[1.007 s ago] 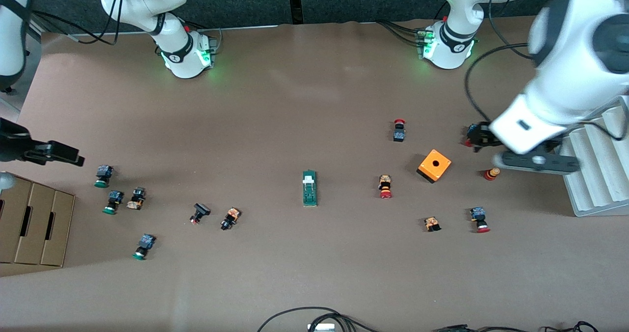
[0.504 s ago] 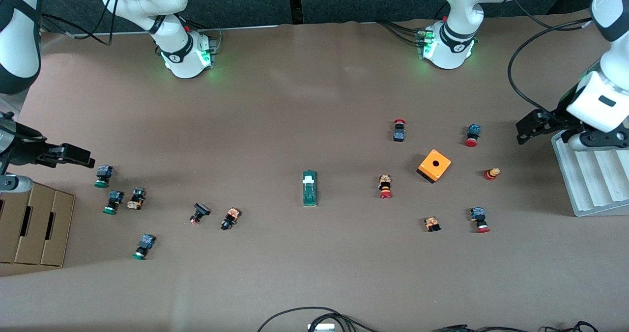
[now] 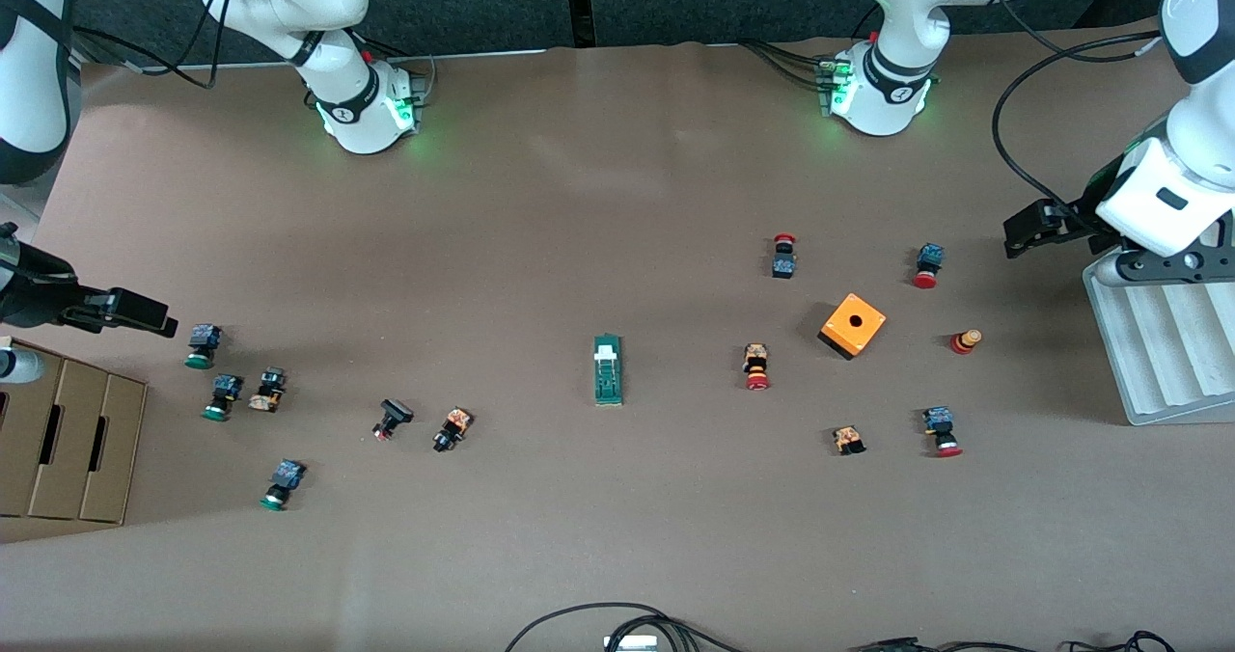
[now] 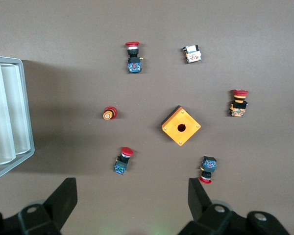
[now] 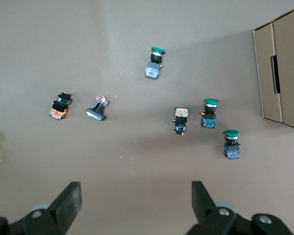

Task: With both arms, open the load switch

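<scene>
From the front, the load switch [image 3: 608, 370] lies mid-table, at nine o'clock from the orange cube [image 3: 853, 325]; both my grippers, left [image 3: 1025, 230] and right [image 3: 145, 312], hang wide and empty at the table's [image 3: 579, 199] ends. Grabbing a button [image 3: 756, 366] instead is my risk. Wrist views: plain brown paper, scattered clutter.

left arm [image 3: 1172, 199] now off the red-capped button [image 3: 927, 266], out toward the grey tray [image 3: 1167, 363]
</scene>
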Motion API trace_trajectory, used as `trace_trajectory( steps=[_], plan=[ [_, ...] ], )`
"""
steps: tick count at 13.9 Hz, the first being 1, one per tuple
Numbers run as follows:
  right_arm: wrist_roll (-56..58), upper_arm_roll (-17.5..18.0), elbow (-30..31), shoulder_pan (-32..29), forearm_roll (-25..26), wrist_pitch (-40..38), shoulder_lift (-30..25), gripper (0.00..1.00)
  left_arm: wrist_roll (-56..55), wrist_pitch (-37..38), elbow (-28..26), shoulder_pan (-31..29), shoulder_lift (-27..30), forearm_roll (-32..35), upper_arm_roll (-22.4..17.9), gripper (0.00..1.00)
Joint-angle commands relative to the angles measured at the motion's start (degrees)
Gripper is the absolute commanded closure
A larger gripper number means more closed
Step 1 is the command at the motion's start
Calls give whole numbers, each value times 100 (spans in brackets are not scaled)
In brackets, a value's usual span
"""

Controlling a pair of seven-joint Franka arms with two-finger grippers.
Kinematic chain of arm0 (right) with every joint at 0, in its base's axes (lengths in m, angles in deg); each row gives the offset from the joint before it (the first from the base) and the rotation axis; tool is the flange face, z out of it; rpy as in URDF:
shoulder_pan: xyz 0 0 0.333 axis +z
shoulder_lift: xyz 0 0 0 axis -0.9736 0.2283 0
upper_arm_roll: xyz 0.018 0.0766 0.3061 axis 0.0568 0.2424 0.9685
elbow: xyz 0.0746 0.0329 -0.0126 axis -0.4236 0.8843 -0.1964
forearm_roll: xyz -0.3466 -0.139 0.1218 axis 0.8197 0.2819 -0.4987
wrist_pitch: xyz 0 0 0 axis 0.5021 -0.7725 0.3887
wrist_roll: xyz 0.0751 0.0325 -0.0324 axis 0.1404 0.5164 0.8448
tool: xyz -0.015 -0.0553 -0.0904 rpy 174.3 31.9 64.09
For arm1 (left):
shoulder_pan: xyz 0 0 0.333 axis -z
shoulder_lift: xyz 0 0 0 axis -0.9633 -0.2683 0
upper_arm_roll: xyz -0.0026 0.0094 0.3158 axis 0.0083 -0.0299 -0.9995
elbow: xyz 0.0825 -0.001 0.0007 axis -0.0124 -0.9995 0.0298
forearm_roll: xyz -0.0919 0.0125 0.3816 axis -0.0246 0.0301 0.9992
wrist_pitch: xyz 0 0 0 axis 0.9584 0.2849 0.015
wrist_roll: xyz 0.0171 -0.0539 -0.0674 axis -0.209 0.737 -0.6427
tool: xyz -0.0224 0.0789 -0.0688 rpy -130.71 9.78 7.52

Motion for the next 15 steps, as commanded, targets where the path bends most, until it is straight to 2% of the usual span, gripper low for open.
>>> trace_trajectory(
  steps=[1, 10, 15],
  plan=[
    [-67, 96, 8, -51, 16, 30, -18, 0, -34, 69, 115, -16, -67, -64, 3, 0],
    [118, 96, -1, 116, 25, 56, 17, 0, -69, 51, 45, -6, -102, -73, 12, 0],
    [153, 87, -27, 99, 130, 56, -18, 0, -78, 112, 142, -7, -120, 165, 3, 0]
  ],
)
